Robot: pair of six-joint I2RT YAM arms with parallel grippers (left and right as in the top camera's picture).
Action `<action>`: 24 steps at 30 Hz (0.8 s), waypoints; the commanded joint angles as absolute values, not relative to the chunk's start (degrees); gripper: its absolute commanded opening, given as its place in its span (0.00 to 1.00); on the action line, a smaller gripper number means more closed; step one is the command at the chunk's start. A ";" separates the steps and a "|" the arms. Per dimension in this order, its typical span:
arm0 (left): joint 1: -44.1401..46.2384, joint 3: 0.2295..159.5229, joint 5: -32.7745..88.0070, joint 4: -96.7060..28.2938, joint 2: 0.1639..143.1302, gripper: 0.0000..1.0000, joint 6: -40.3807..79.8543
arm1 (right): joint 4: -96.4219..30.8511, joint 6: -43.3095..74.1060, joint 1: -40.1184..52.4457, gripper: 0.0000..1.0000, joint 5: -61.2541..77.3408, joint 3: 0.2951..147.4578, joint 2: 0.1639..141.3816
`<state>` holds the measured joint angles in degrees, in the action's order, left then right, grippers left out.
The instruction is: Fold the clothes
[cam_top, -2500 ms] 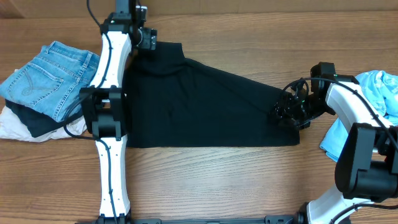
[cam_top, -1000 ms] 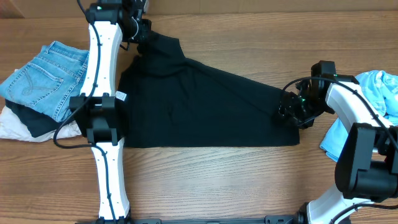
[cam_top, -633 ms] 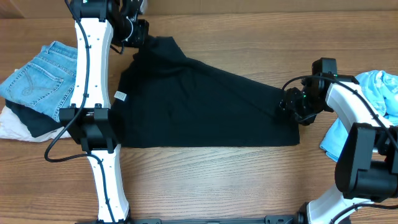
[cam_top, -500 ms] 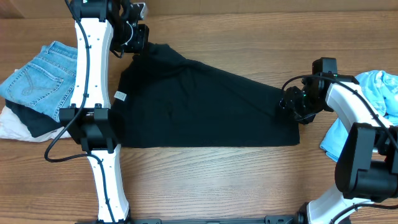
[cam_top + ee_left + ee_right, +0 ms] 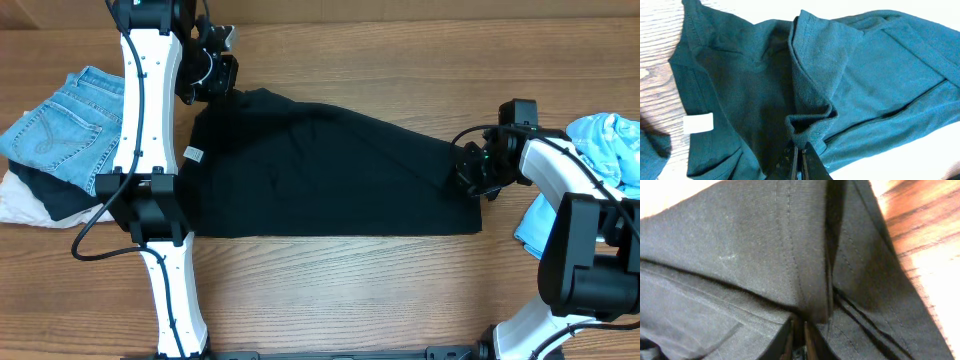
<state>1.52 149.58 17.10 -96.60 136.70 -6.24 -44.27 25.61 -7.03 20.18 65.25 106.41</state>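
The clothes here are a black T-shirt (image 5: 330,170) spread across the table's middle, its small white tag (image 5: 193,154) at the left edge. My left gripper (image 5: 215,75) hangs over the shirt's far left corner, shut on a bunched fold of hem. In the left wrist view the gripper (image 5: 800,150) pinches that fold, with the shirt (image 5: 870,60) draped below and the tag (image 5: 698,123) at the left. My right gripper (image 5: 470,172) sits at the shirt's right end, shut on its edge. In the right wrist view the gripper (image 5: 799,327) clamps a seamed fold of the shirt (image 5: 740,245).
Blue denim jeans (image 5: 70,125) lie at the far left on top of a dark and a white garment (image 5: 30,205). A light blue cloth (image 5: 605,140) lies at the far right beside the right arm. Wooden table (image 5: 350,290) shows in front of the shirt.
My left gripper has moved toward the front with the shirt's far left corner, lifting that fold. My right gripper has shut on the shirt's right edge.
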 commanded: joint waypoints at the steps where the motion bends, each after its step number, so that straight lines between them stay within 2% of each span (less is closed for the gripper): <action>1: 1.58 150.61 13.06 -96.82 132.88 0.04 -7.11 | -43.66 25.30 -6.87 0.04 19.88 64.88 106.78; 13: -1.83 148.99 10.50 -96.82 129.38 0.04 -5.78 | -42.50 22.28 -12.05 0.04 16.14 65.25 106.78; 24: -1.83 135.37 9.63 -96.84 129.38 0.04 -6.00 | -42.78 22.26 -12.40 0.04 16.99 65.32 106.78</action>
<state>-1.76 139.04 10.61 -96.66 130.72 -6.15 -42.76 22.76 -12.05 17.41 65.19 106.41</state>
